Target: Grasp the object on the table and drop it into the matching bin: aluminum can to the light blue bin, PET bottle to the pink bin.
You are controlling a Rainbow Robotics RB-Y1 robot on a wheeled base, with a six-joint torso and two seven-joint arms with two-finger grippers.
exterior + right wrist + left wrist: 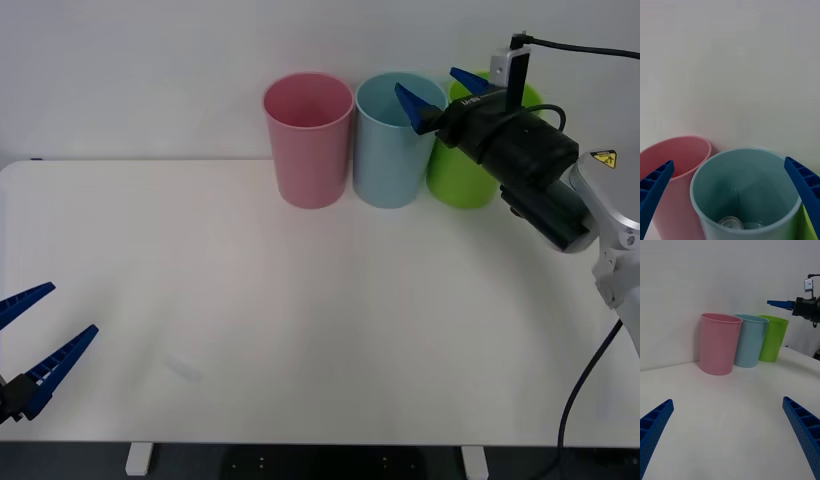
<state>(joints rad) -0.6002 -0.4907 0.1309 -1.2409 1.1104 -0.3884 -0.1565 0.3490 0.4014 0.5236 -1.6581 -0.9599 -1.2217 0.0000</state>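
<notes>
The left end effector [35, 350] is parked at the near left edge of the bench [300, 330], its blue fingers spread wide with nothing between them; the three bins are seen well ahead of it across bare white surface. Farther off, the right end effector [443, 95] is held above the rim of the light blue bin [390, 150], its fingers wide apart and gripping nothing. Directly beneath it, at the bottom of that bin, the silver top of the aluminum can [731, 223] is visible, so the drop is judged complete. The pink bin [309, 140] stands just beside the blue one on the side away from the right arm, and a lime green bin [470, 165] sits under the arm's wrist body.

The remaining risk is judged to lie in the retreat: if the arm is lowered or swung sideways before being raised, the blue bin's rim or the green bin could be clipped by a fingertip or the wrist, and the lightweight cups could be toppled.
</notes>
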